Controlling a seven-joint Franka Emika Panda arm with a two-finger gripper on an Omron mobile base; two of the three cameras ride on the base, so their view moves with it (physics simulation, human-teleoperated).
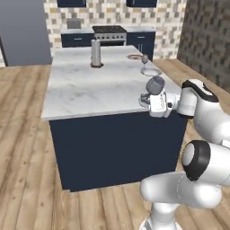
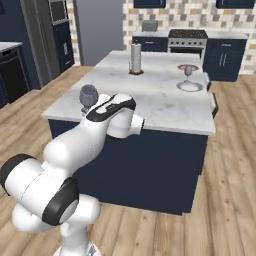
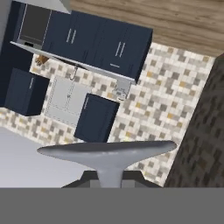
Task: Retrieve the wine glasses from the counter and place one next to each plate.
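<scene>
Wine glass (image 1: 155, 85) upright in the closed gripper (image 1: 150, 99)

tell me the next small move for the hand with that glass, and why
Probably carry the wine glass forward over the island toward the red-rimmed plate. The hand is shut on its stem at the island's near edge, and the other glass already stands by the white plate, so the far plate appears to lack one.

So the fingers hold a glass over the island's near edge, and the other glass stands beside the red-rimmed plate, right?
Not quite: the left base view shows the other glass between the two plates, nearer the white plate. The rest holds: the fingers grip a glass at the island edge.
</scene>
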